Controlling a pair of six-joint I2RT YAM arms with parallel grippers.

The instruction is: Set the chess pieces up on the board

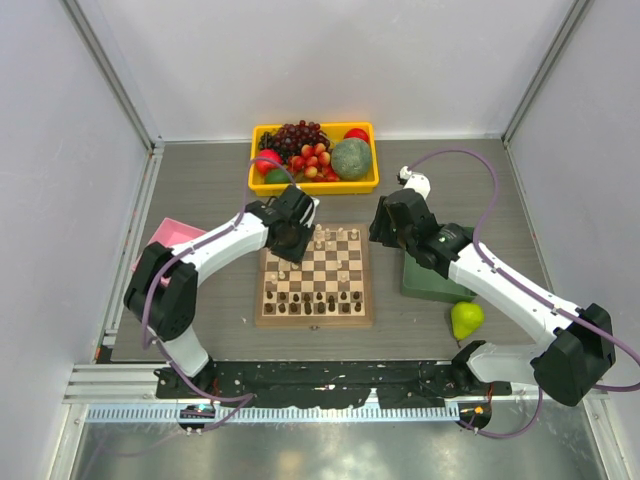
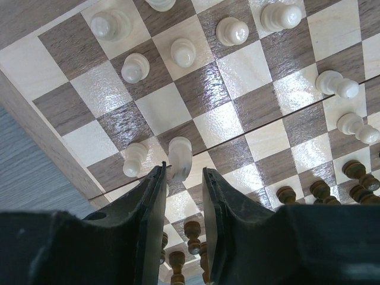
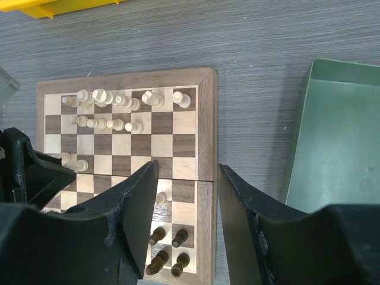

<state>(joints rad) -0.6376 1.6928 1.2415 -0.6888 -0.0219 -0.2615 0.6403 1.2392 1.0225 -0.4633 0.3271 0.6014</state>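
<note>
The board (image 1: 262, 315) lies mid-table. Cream-white chess pieces (image 1: 335, 238) stand along its far rows, and a few more (image 1: 281, 275) stand near the left edge. Dark brown pieces (image 1: 320, 300) fill the near rows. My left gripper (image 1: 288, 243) hovers low over the board's far left part. In the left wrist view its jaws (image 2: 184, 172) are narrowly open, with a white piece (image 2: 180, 157) just past the fingertips, close to the left finger and not clamped. My right gripper (image 1: 383, 228) is partly open and empty above the board's right edge (image 3: 205, 119).
A yellow tray (image 1: 262, 135) of fruit stands behind the board. A green tray (image 1: 425, 285) lies under the right arm and also shows in the right wrist view (image 3: 338, 142). A pear (image 1: 466, 318) sits near it. A pink tray (image 1: 170, 232) lies at the left.
</note>
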